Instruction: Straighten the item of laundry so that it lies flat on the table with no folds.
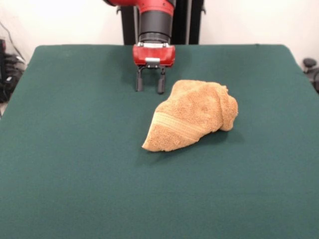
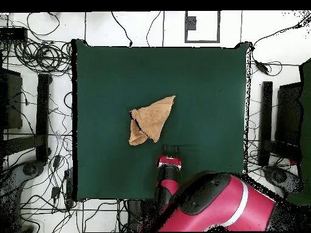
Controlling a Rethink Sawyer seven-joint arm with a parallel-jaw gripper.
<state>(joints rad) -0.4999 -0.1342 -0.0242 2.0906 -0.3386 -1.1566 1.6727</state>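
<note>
The tan-orange towel (image 1: 192, 116) lies crumpled and folded over itself on the dark green table (image 1: 75, 149), a little right of the middle. A woven stripe band shows across its near corner. In the overhead view the towel (image 2: 152, 119) is a rough triangle near the table's (image 2: 206, 85) middle. My gripper (image 1: 150, 81) hangs just behind and left of the towel, open and empty, its two black fingers (image 1: 139, 79) apart and pointing down, close to the cloth. It also shows in the overhead view (image 2: 170, 148), beside the towel's near edge. The care tag is hidden.
The red and black arm (image 2: 209, 203) reaches in from the table's robot side. Cables (image 2: 42, 57) and dark stands (image 2: 44, 115) lie on the floor around the table. Green cloth runs wide on every side of the towel.
</note>
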